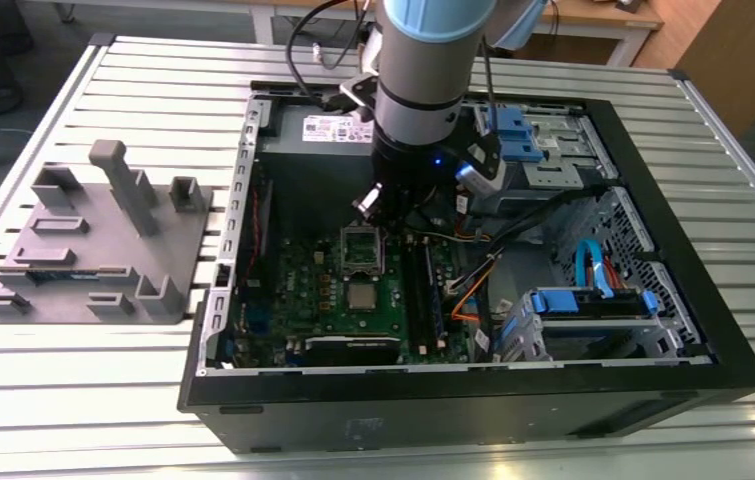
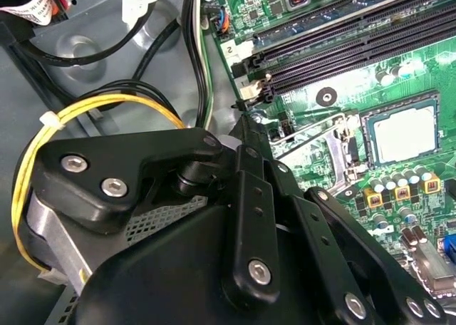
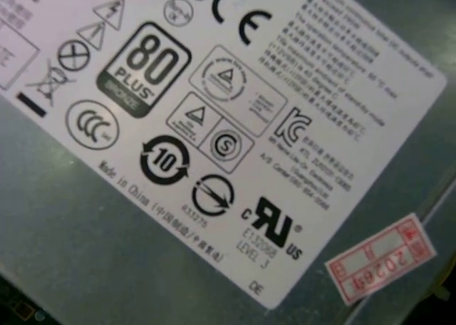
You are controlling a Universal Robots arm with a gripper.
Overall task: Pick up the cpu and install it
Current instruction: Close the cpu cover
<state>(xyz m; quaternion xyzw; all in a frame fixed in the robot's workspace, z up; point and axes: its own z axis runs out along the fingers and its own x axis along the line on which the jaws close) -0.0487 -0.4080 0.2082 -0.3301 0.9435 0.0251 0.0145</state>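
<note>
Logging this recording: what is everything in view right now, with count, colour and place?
table: one, pale metal slats, under everything
computer case: one, black, open on the table
fixture: one, grey plastic, on the table at the exterior view's left of the case
power supply: one, grey with white label, far end of the case
motherboard: one, green, on the case floor
socket frame: one, silver, on the motherboard
cpu: one, silvery, lying in the socket
drive brackets: two, blue, exterior view's right of the case
yellow wires: one bundle, beside the motherboard
robot arm: one, pale blue and silver, over the case
gripper: one, black, above the motherboard near the socket frame
</note>
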